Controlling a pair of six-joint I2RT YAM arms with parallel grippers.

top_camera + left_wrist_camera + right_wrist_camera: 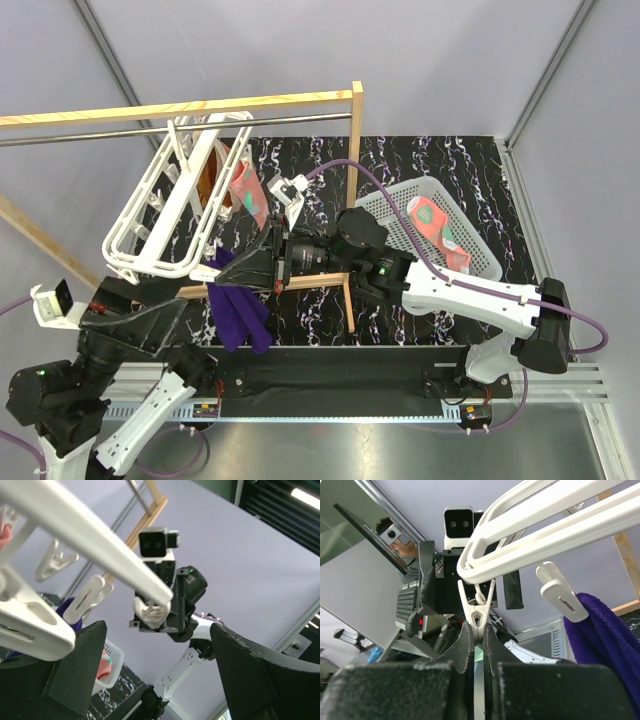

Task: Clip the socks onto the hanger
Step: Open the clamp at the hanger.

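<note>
Top external view: we note the wooden rack point(200, 105) across the far left. The white hanger point(150, 263) hangs tilted under its rod, left of centre. A white basket point(395, 215) sits to the right. A purple glove point(240, 310) droops at the hanger's near corner. One pink sock point(246, 192) hangs at the hanger's far right edge, and the other pink sock point(442, 230) lies in the basket.

Left wrist view: we see the left gripper point(157, 627) released, fingers wide apart and holding nothing, with a hanger bar crossing above.

Right wrist view: the right gripper point(475, 630) is clenched on the lower end of a dangling clip point(478, 607).
</note>
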